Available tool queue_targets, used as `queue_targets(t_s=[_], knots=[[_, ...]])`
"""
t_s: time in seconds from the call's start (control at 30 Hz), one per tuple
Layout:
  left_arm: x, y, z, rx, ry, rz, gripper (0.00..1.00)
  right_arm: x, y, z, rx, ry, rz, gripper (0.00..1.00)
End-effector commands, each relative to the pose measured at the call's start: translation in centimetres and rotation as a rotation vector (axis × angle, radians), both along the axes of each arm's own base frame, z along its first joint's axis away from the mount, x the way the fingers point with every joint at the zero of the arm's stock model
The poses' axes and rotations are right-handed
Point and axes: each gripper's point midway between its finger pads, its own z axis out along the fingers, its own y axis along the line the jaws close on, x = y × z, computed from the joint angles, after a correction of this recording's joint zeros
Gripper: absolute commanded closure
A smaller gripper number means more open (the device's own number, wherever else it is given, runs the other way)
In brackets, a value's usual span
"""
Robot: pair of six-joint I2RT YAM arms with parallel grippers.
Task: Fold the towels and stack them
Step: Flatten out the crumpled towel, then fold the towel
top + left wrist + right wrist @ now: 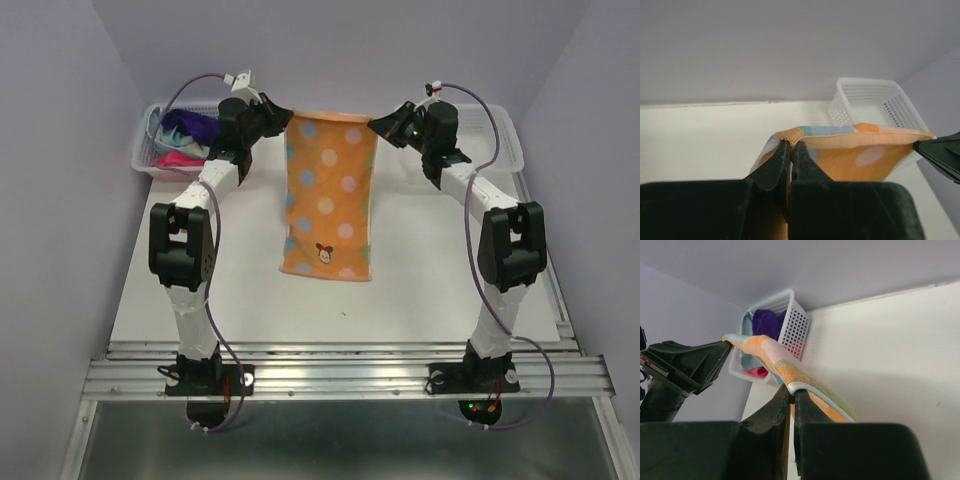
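White table (430, 290), w/ orange spotted towel (328, 200) hung flat above its middle, top edge stretched btwn both arms. Basket (141, 162) at far-left corner holds purple cloth (195, 127) & pink cloth (178, 158). Left claw (284, 122) pinched tight on towel's top-left corner; right claw (377, 127) same on top-right corner.
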Motion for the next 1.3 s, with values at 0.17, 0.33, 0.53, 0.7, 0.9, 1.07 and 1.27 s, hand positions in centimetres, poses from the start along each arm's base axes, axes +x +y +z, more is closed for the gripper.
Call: queue_targets(t_s=[0.17, 0.33, 0.53, 0.7, 0.9, 1.07, 1.27], knots=[[3.8, -1.7, 0.9, 0.024, -0.129, -0.091, 1.0, 4.3, -3.2, 2.1, -0.1, -0.105, -0.162, 0.99], [5.5, -1.5, -1.6, 0.033, -0.096, -0.061, 1.0, 5.1, -1.7, 0.6, -0.14, -0.104, -0.065, 0.99], [4.8, -1.1, -3.2, 0.049, -0.038, -0.044, 1.0, 4.5, -0.5, -2.3, -0.123, -0.014, 0.014, 0.99], [2.1, -0.3, -3.4, 0.053, -0.003, -0.022, 1.0, 1.8, -0.6, -3.6, -0.087, 0.047, 0.03, 0.99], [-2.2, -0.4, -5.9, 0.032, 0.074, -0.066, 1.0, -2.9, -0.3, -5.9, -0.033, 0.158, 0.088, 0.99], [-5.9, 0.4, -7.0, 0.032, 0.108, -0.049, 1.0, -6.9, 0.4, -7.5, -0.011, 0.232, 0.146, 0.99], [-9.9, 0.9, -10.1, 0.031, 0.193, -0.042, 1.0, -11.9, 1.8, -9.1, -0.025, 0.294, 0.181, 0.99]])
